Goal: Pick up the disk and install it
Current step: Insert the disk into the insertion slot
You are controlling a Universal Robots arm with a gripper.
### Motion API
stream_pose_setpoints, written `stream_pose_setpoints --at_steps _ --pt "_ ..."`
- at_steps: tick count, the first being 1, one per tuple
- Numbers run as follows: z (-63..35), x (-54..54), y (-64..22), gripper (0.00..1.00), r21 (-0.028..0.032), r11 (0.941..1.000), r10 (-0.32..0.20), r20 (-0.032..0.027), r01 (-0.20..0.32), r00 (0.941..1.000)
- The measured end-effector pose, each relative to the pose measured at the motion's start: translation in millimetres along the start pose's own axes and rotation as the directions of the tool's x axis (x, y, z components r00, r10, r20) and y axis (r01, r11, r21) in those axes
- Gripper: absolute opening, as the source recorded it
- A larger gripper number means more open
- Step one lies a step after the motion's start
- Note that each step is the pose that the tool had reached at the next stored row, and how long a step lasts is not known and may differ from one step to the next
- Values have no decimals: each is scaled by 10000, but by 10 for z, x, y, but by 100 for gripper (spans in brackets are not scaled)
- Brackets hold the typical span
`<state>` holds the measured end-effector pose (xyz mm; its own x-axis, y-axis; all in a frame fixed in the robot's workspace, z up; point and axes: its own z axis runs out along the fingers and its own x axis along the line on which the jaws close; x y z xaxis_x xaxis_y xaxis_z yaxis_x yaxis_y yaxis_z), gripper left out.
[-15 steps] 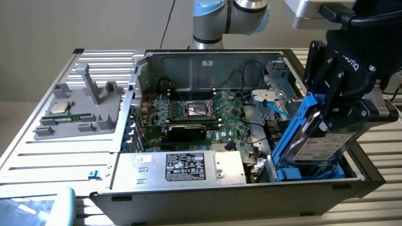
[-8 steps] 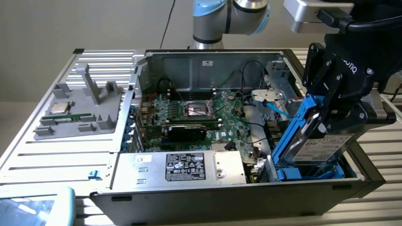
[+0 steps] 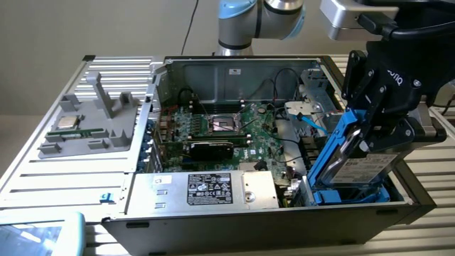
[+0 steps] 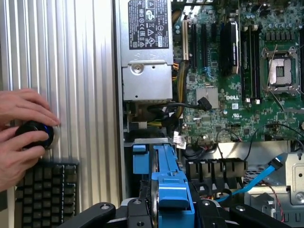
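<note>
Closest to the lens, at about three o'clock in the exterior view, the black gripper (image 3: 375, 140) is clamped on the disk (image 3: 364, 169). Its fingers (image 3: 387, 133) press against either side of the bright blue carrier frame (image 3: 333, 144). From where I stand the disk hangs tilted, its white label showing low on its face. Its lower edge is down in the blue-lined drive bay (image 3: 355, 194) at the four o'clock corner of the open computer case (image 3: 284, 216). The wrist view looks along the same carrier frame (image 4: 166, 175) with the gripper (image 4: 171, 213) astride it.

Inside the case the green motherboard (image 3: 263, 114) takes up the middle, with a bare CPU socket (image 3: 221, 124) on it. The silver power supply (image 3: 206, 189) with its black label lies at six o'clock. A light blue cable (image 3: 313, 124) runs just beside the disk's upper end.

The case sits on a ribbed aluminium tabletop (image 3: 433, 234). At nine o'clock a grey fixture (image 3: 99, 117) stands on ribbed metal, with a small square chip (image 3: 67, 122) resting on it. Behind is a plain beige wall (image 3: 85, 26), and the arm (image 3: 249, 18) rises at twelve o'clock. In the wrist view a person's hand (image 4: 14, 156) cups a black knob (image 4: 34, 135) beside a keyboard (image 4: 47, 192).
</note>
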<state>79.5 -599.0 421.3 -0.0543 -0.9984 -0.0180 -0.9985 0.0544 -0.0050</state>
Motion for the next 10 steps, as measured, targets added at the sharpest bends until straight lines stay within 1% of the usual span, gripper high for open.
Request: stream_pose_setpoints --at_steps 3,10 --pt "7 0 0 37 13 10000 0 0 0 10000" --pt "17 0 0 37 13 10000 -2 1 2 10000"
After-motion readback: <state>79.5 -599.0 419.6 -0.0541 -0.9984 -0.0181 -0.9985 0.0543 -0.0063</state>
